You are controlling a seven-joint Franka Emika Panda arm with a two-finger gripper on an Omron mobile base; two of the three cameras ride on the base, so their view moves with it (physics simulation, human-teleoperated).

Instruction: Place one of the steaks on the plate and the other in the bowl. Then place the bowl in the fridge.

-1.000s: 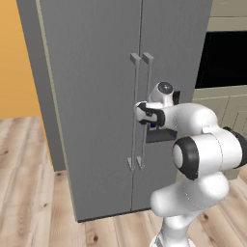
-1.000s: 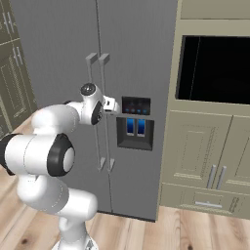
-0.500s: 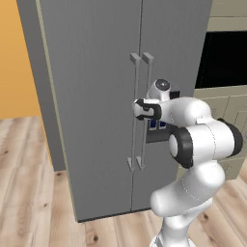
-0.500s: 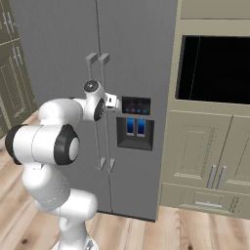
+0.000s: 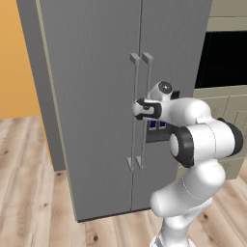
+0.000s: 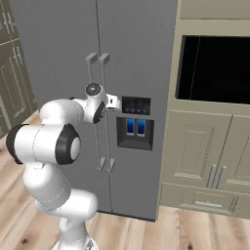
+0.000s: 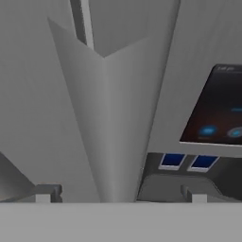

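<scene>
The fridge point(image 5: 96, 96) is being faced with both grey doors closed, and the gripper point(image 5: 136, 109) is being held at mid height against the pair of long vertical handles point(image 5: 140, 111) where the two doors meet. In the hand view the right-hand handle point(image 7: 106, 127) is being seen as a pale bar running up the middle, with one pale grey fingertip point(image 7: 45, 193) showing on each side of it at the bottom edge. The gripper is therefore being kept spread fairly wide, straddling the bar rather than clamped on it; whether the pads are touching the bar cannot be told. The dispenser panel point(image 6: 135, 126) with its blue lights is being seen on the right door, just beside the handles. To the right of the fridge, a dark wall oven point(image 6: 215, 68) and cream cabinets point(image 6: 205, 161) are being shown. The steaks, the plate and the bowl are not being shown here, so their positions cannot be told.

The step in hand is judged to be the opening of a fridge door so that the bowl can be put inside. For this to be done well, the handle should be kept centred between the fingers before they are closed, so that one bar alone is being gripped and not both. Once the grip is made, the door should be drawn along an arc about its hinge at the outer edge rather than pulled straight back, since a straight pull is likely to make the fingers slip off the bar. The door should be swung wide enough for the shelves to be reached.
</scene>
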